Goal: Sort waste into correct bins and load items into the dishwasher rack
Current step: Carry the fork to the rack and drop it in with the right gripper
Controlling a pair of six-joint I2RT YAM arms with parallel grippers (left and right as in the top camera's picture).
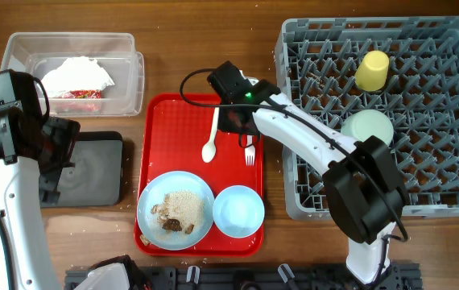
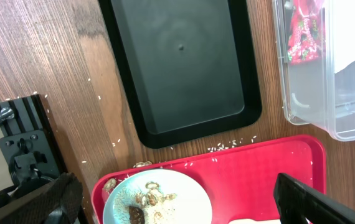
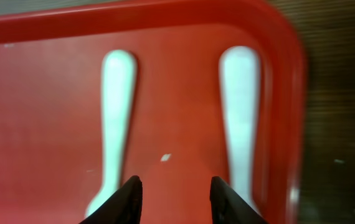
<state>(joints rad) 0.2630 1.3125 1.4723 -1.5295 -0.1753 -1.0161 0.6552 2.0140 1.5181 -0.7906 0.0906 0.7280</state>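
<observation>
Right gripper, jaws apart and empty, hovers between spoon and fork on red tray; left gripper gapes. Cup, mint bowl in rack, napkins in tub; plate, blue bowl left to load.

A robotics lab bench staged as a dish-clearing station is indicated. Two white-and-black robot arms are mounted by a black metal rail at the near edge of a wood-grain table. A large grey plastic dishwasher rack is set at its right edge, beside a red plastic serving tray.
</observation>
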